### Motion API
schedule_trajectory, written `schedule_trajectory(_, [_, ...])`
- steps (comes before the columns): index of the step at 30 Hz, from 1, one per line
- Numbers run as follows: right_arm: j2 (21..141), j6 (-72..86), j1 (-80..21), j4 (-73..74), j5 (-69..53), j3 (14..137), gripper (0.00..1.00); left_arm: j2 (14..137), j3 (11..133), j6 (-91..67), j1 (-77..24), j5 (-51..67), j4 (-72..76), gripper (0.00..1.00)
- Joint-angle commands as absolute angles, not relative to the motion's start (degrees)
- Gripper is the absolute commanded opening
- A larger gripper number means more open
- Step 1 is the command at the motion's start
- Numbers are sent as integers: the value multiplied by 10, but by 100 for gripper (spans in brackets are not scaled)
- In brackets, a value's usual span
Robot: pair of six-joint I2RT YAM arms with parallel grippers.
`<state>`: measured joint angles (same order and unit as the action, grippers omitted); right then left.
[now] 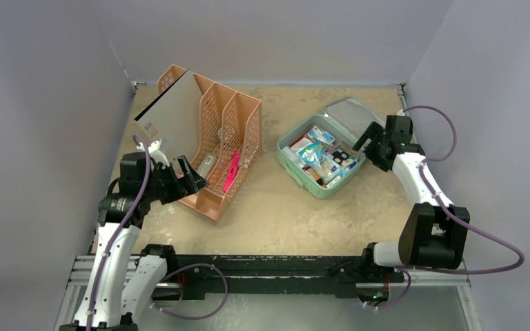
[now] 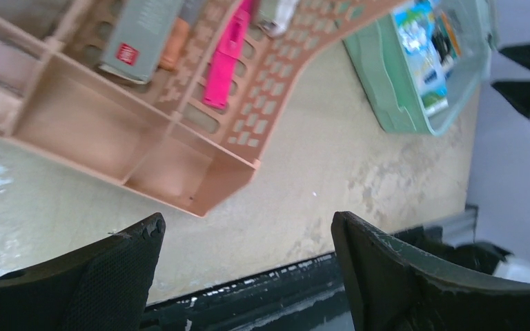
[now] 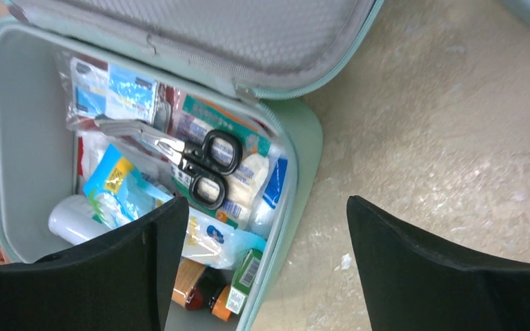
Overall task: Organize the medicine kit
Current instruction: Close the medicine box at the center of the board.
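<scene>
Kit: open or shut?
Open. The kit has its lid hinged back; scissors and packets lie exposed inside.

Mottled beige table (image 1: pixel 269 207) under orange rack (image 1: pixel 250 131) and medicine kit (image 1: pixel 294 165)

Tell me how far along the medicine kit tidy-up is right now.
Mostly packed, it seems: the medicine kit holds scissors and packets. Nothing is in hand; the right gripper is open at the kit's edge, and the left gripper is open near the orange rack. Likely left: the pink item in that rack, if it belongs, and closing the lid.
</scene>
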<state>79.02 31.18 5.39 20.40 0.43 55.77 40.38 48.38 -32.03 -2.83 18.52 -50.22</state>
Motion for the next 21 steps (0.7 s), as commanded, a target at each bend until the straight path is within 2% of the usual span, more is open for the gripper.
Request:
schedule_trajectory(1, [777, 333, 88, 164, -37, 577, 92, 412, 469, -271, -33, 365, -439, 88])
schedule_trajectory(5, [792, 365, 112, 115, -69, 566, 99, 406, 460, -266, -34, 424, -415, 88])
schedule_trajectory(9, [824, 410, 148, 28, -133, 544, 99, 405, 455, -268, -38, 461, -398, 88])
schedule_trajectory(21, [915, 534, 170, -99, -132, 521, 94, 401, 442, -270, -44, 465, -387, 88])
